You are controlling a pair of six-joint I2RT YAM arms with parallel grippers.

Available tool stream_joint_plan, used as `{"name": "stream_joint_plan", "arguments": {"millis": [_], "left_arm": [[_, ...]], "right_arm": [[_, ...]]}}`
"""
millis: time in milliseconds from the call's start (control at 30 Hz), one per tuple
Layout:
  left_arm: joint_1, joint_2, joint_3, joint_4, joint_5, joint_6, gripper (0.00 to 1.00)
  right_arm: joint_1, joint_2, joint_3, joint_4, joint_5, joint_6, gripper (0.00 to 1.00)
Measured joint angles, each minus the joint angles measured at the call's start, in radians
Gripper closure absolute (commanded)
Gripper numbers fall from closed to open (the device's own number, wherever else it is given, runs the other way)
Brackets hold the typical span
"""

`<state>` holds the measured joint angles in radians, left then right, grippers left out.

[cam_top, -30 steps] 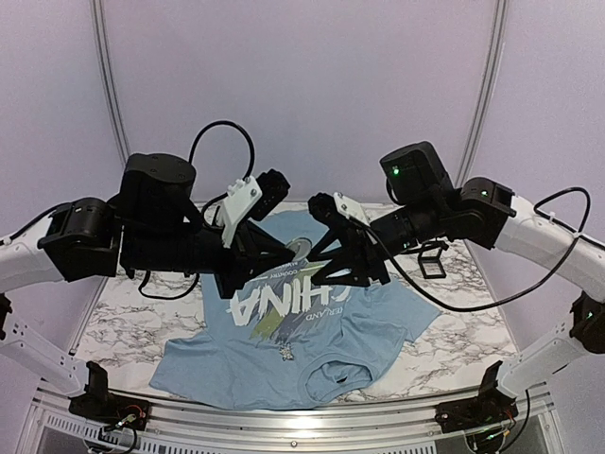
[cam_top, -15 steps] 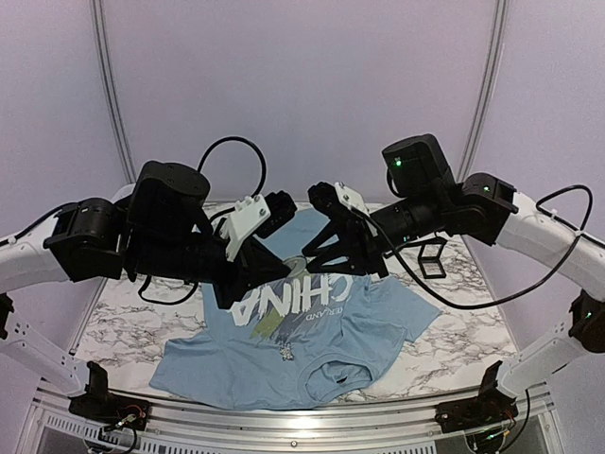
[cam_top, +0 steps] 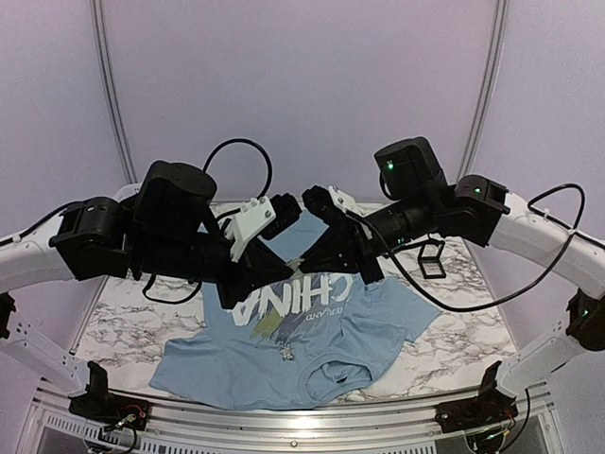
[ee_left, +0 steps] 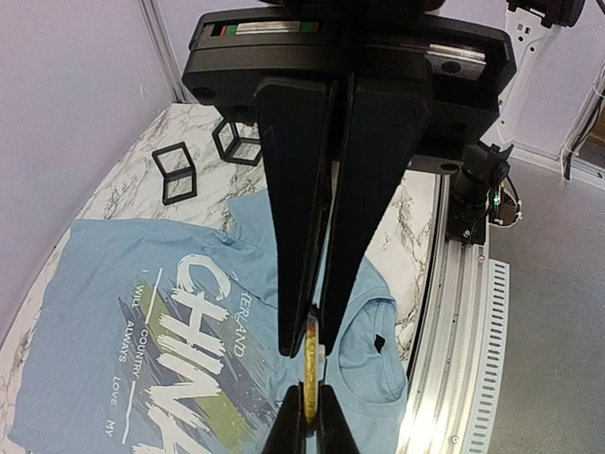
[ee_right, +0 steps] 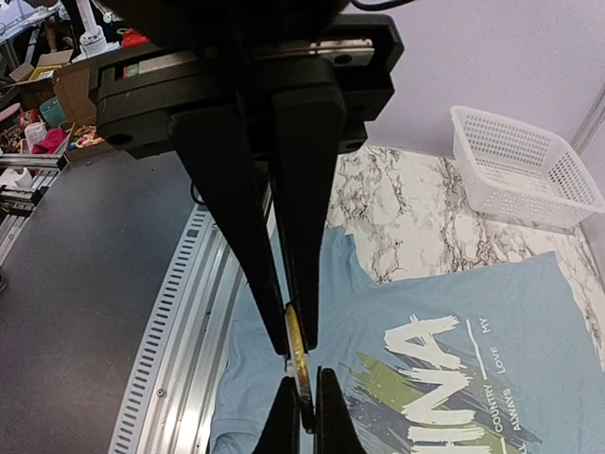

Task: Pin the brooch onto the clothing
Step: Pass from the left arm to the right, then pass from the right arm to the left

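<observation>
A: What is the biggest thing?
B: The white and grey marble table (cam_top: pixel 123 307). A big light blue cloth T-shirt (cam_top: pixel 378 326) with white "CHINA" letters lies spread out on it, in the lower middle of the top view.
A: What else?
B: A white plastic mesh basket (ee_right: pixel 520 165), at the upper right of the right wrist view. Two small black square frames (ee_left: pixel 175 172) stand at the upper left of the left wrist view.
A: And the pincers?
B: The black left pincer (ee_left: pixel 306 426) and the black right pincer (ee_right: pixel 302 416) meet tip to tip, up in the air over the T-shirt. Both are closed.
A: On what?
B: On the small round gold-grey brooch (ee_left: pixel 309 364). It stands on its edge, low in the middle of both wrist views, pinched from both ends.
</observation>
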<state>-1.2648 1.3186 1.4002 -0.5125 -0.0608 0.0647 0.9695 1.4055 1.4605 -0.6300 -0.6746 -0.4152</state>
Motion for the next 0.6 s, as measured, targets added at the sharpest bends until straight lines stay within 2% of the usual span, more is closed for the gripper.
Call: {"name": "stream_joint_plan", "arguments": {"millis": [67,100,167,233,367,433,500,600], "left_arm": [[0.000,-0.001,0.000,-0.002,-0.009,0.001,0.45],[0.000,-0.004,-0.003,0.002,-0.019,0.003,0.36],[0.000,-0.031,-0.040,0.045,-0.065,0.003,0.26],[0.000,-0.112,-0.145,0.152,-0.121,0.005,0.18],[0.001,-0.377,-0.480,0.504,-0.150,0.021,0.15],[0.000,-0.474,-0.618,0.685,-0.145,0.023,0.16],[0.000,-0.482,-0.660,0.805,-0.140,0.022,0.16],[0.000,-0.408,-0.650,0.940,-0.117,0.023,0.16]], "right_arm": [[0.000,-0.001,-0.007,0.007,-0.001,0.002,1.00],[0.000,-0.003,-0.017,0.023,0.000,0.008,1.00],[-0.001,-0.019,-0.066,0.089,0.000,0.034,1.00],[-0.002,-0.079,-0.198,0.264,-0.009,0.111,1.00],[0.019,-0.243,-0.589,0.831,0.034,0.305,1.00],[0.039,-0.248,-0.693,1.092,0.072,0.385,1.00],[0.052,-0.205,-0.733,1.331,0.103,0.465,1.00],[0.055,-0.124,-0.734,1.631,0.137,0.575,1.00]]}}
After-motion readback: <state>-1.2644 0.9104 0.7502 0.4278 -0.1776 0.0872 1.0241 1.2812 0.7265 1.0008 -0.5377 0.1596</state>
